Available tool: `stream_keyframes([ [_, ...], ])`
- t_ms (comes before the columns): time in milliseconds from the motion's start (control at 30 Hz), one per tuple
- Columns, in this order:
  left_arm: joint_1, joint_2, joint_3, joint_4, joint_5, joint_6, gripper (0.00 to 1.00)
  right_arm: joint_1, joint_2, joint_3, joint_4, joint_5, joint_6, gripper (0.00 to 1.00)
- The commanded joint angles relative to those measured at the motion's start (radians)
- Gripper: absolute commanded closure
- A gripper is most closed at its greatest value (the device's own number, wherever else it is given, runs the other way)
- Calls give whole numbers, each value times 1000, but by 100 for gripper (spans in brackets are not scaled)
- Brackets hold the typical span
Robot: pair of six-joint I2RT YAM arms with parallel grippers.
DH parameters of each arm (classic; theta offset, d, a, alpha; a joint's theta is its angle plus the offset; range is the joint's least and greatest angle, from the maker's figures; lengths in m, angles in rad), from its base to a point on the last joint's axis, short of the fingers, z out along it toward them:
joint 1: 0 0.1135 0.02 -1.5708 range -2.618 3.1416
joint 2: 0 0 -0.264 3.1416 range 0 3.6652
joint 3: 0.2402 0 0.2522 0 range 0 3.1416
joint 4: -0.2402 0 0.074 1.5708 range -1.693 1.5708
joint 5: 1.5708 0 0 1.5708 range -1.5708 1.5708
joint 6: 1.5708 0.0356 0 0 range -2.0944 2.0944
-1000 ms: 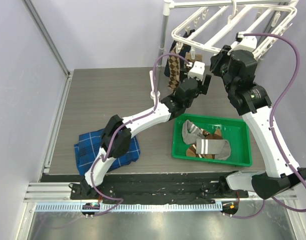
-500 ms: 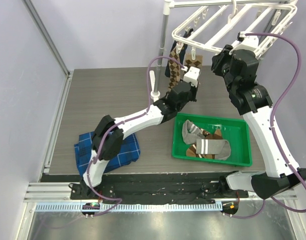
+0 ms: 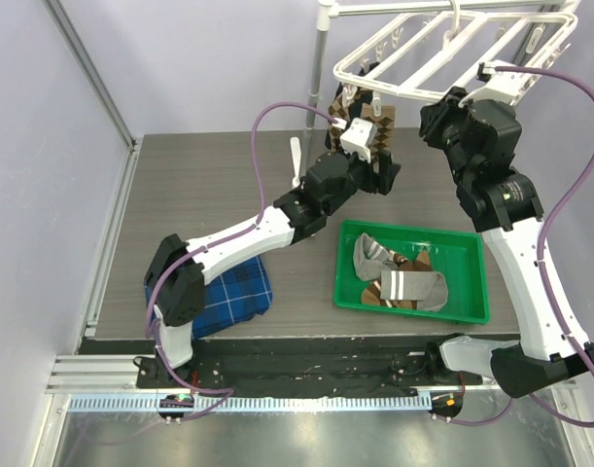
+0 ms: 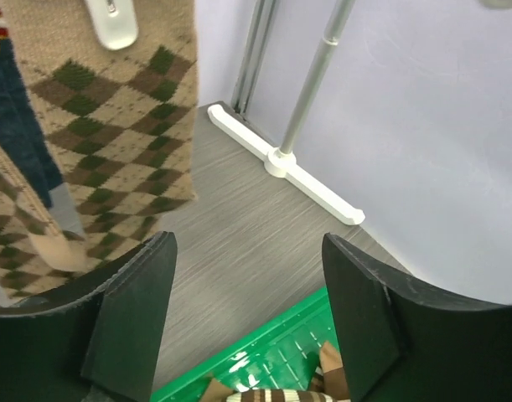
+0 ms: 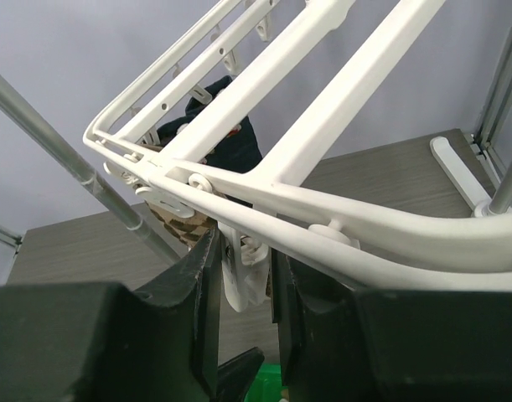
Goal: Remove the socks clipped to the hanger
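left arm (image 3: pixel 267 224) raised beside socks (image 4: pixel 113 142), jaws apart, right jaws pinching clip (image 5: pixel 243 272)

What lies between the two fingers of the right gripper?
A white clip hanging from the hanger, held by the right gripper. The right wrist view shows it.

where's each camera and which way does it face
Top external: above, behind the arms, looking down at the grey table; both arms show.
Left wrist: faces the brown argyle sock past its open left gripper.
Right wrist: looks along the white plastic hanger; right gripper shut on a white clip.
Shared: top and right wrist both show the hanger.
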Motion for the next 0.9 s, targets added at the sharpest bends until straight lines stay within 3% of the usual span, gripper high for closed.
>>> stream_keyframes([
  [0, 4, -9, -1, 74, -36, -21, 24, -3, -16, 48, 33, -37, 23, 99],
  [100, 4, -9, 8, 59, -30, -45, 23, -4, -21, 40, 24, -51, 42, 99],
  [467, 4, 158, 267, -114, -327, -35, 17, -4, -59, -1, 67, -83, 46, 99],
  [700, 4, 216, 336, -123, -487, -9, 10, -4, -61, -5, 76, -105, 49, 99],
  [867, 3, 268, 370, -76, -489, 77, 9, -3, -53, -11, 82, -115, 49, 99],
])
